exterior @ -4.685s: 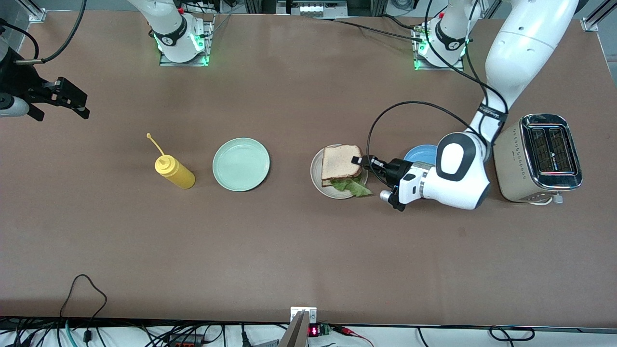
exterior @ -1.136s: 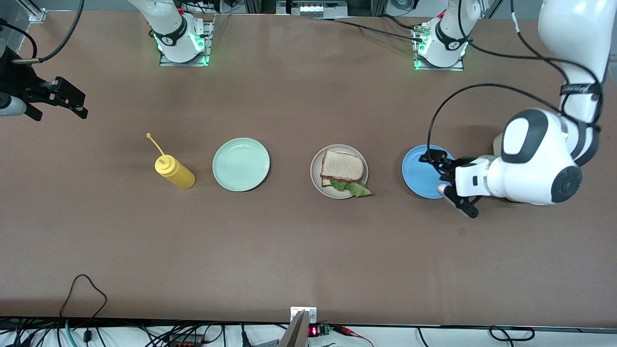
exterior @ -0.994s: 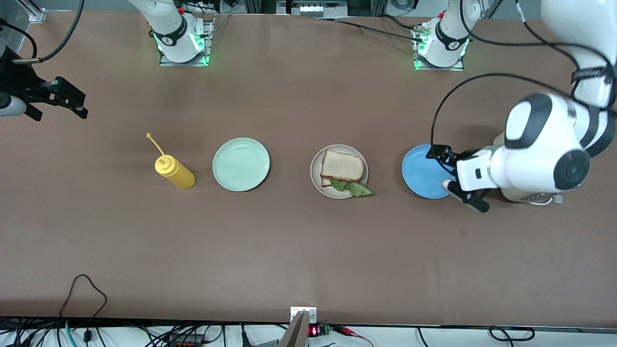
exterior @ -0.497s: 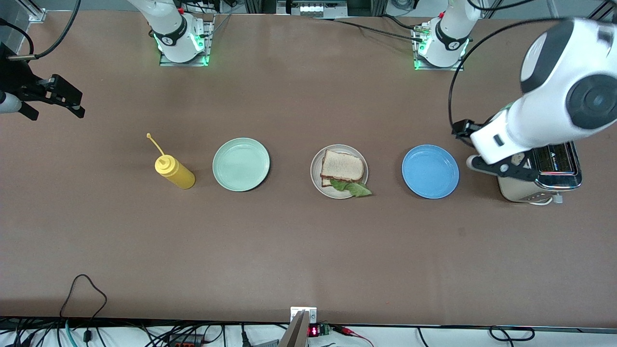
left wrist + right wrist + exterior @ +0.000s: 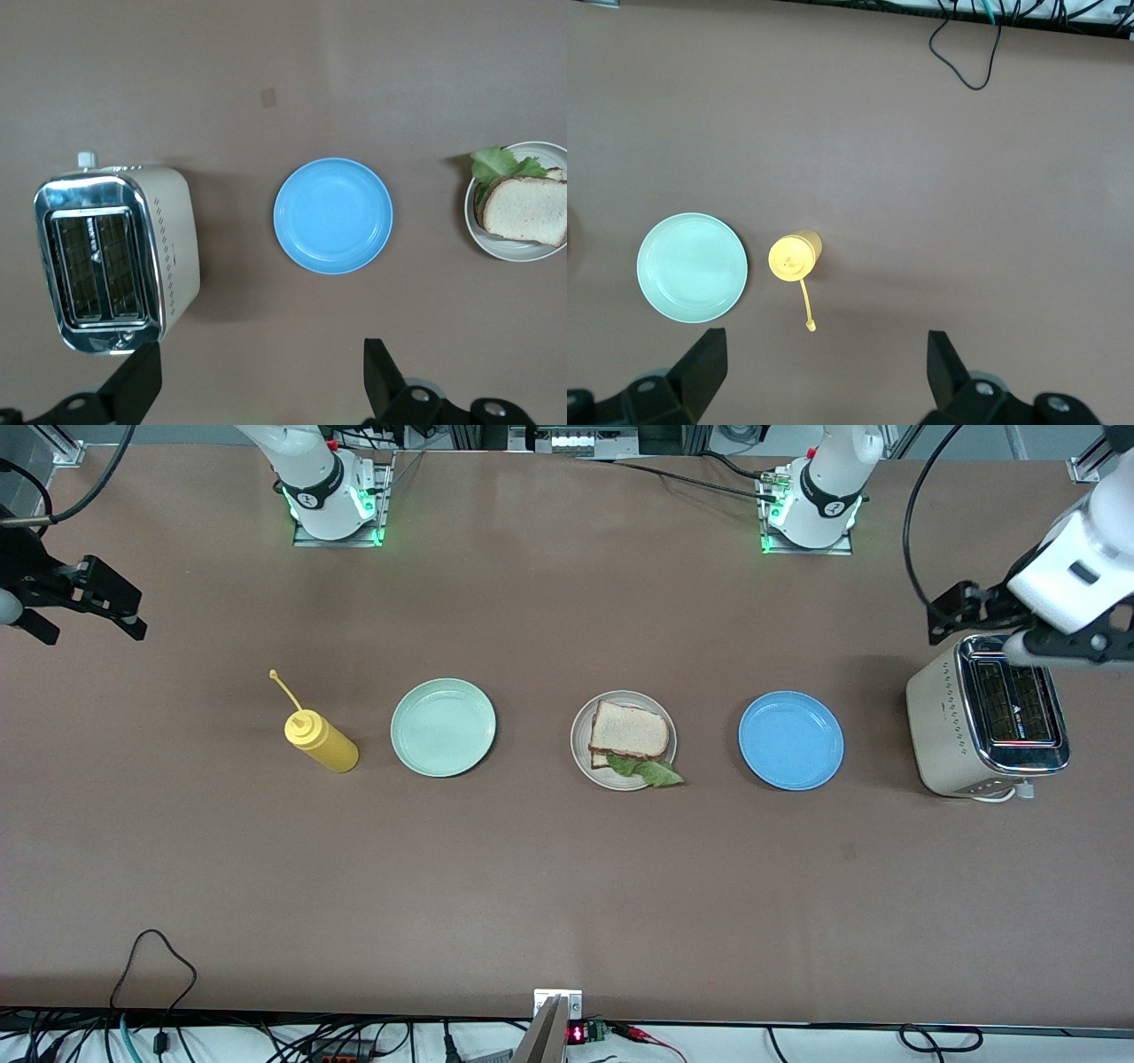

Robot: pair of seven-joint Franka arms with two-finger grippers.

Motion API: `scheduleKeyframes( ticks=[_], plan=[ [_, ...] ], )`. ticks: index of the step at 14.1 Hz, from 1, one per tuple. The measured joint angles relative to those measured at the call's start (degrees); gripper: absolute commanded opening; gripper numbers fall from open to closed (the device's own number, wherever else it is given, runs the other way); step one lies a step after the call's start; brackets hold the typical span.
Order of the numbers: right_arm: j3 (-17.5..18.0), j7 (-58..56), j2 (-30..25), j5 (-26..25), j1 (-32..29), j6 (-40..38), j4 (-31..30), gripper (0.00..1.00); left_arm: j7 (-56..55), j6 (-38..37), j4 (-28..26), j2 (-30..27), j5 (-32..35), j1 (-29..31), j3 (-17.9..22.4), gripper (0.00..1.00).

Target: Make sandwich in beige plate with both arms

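The sandwich (image 5: 629, 730) lies on the beige plate (image 5: 580, 746) mid-table: a bread slice on top, a lettuce leaf (image 5: 654, 772) sticking out under it over the rim, and a lower slice's edge showing. In the left wrist view the sandwich (image 5: 529, 209) and the beige plate (image 5: 514, 251) sit at the picture's edge. My left gripper (image 5: 990, 631) hangs open and empty, high over the toaster's edge; its fingers (image 5: 135, 388) stand wide apart. My right gripper (image 5: 95, 635) waits open and empty over the right arm's end of the table, with its fingers (image 5: 700, 363) spread.
A blue plate (image 5: 791, 740) lies between the beige plate and the toaster (image 5: 988, 716). Toward the right arm's end are a mint-green plate (image 5: 443, 727) and a yellow squeeze bottle (image 5: 321, 742). Cables run along the table's front edge (image 5: 151, 948).
My left gripper has risen and drawn away from the sandwich to above the toaster. The right gripper has barely shifted. The sandwich has not moved.
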Motion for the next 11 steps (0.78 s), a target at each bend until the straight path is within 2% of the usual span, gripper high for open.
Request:
scheduleKeyframes(
  ticks=[4, 7, 11],
  plan=[
    [0.0, 0.0, 0.0, 0.0, 0.0, 0.0, 0.1, 1.00, -0.2, 4.7, -5.2, -2.3, -0.2, -2.5, 1.5, 1.00],
    [0.0, 0.0, 0.1, 0.0, 0.0, 0.0, 0.2, 1.00, -0.2, 5.1, -5.9, -2.3, -0.2, -3.6, 4.1, 1.00],
    [0.0, 0.0, 0.1, 0.0, 0.0, 0.0, 0.1, 1.00, 0.8, 4.5, -6.0, -2.3, -0.2, -4.0, 4.3, 1.00]
  ],
)
